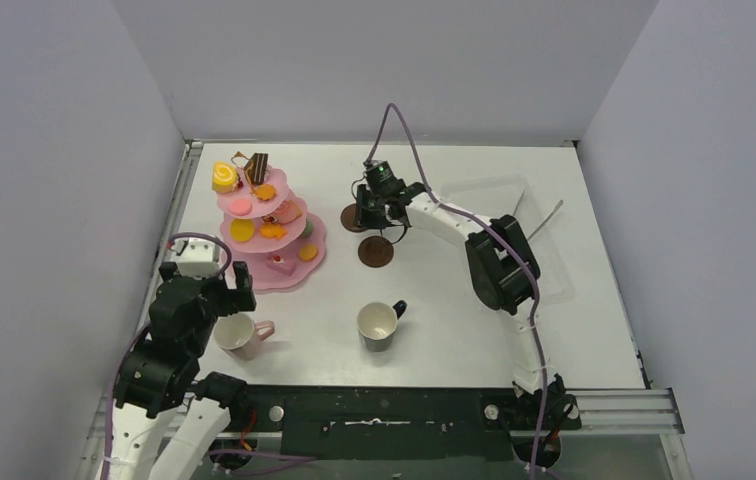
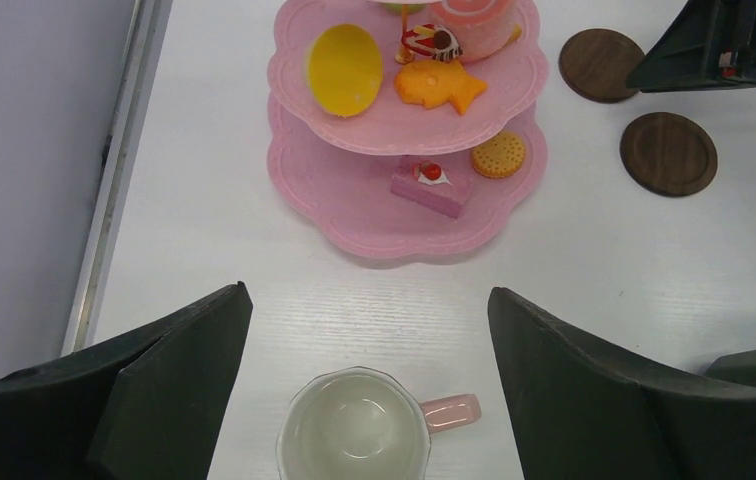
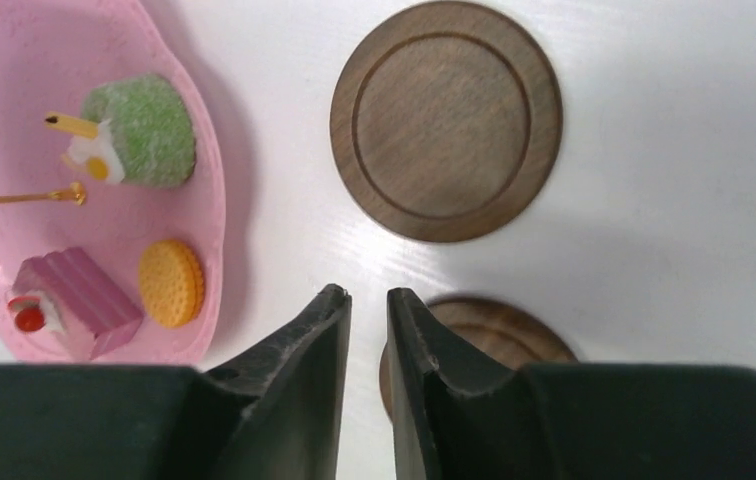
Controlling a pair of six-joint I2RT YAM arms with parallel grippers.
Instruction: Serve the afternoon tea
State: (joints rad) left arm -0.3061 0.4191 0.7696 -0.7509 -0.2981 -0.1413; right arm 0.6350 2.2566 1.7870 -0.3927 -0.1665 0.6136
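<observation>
The pink three-tier stand (image 1: 294,270) (image 2: 354,215) carries toy pastries (image 2: 432,186) at the back left. Two brown coasters lie beside it. One coaster (image 3: 446,120) (image 1: 375,252) is bare, the other coaster (image 3: 499,330) is partly under my right finger. My right gripper (image 3: 364,293) (image 1: 379,212) hovers over them, jaws a narrow gap apart with only table between. The pink mug (image 2: 354,432) (image 1: 239,335) stands upright below the wide-open fingers of my left gripper (image 2: 366,290) (image 1: 222,295), untouched. The black mug (image 1: 379,325) stands near the table's middle front.
A clear plastic tray (image 1: 484,185) lies at the back right under my right arm, with metal tongs (image 1: 546,219) at its far side. White walls close in the table on three sides.
</observation>
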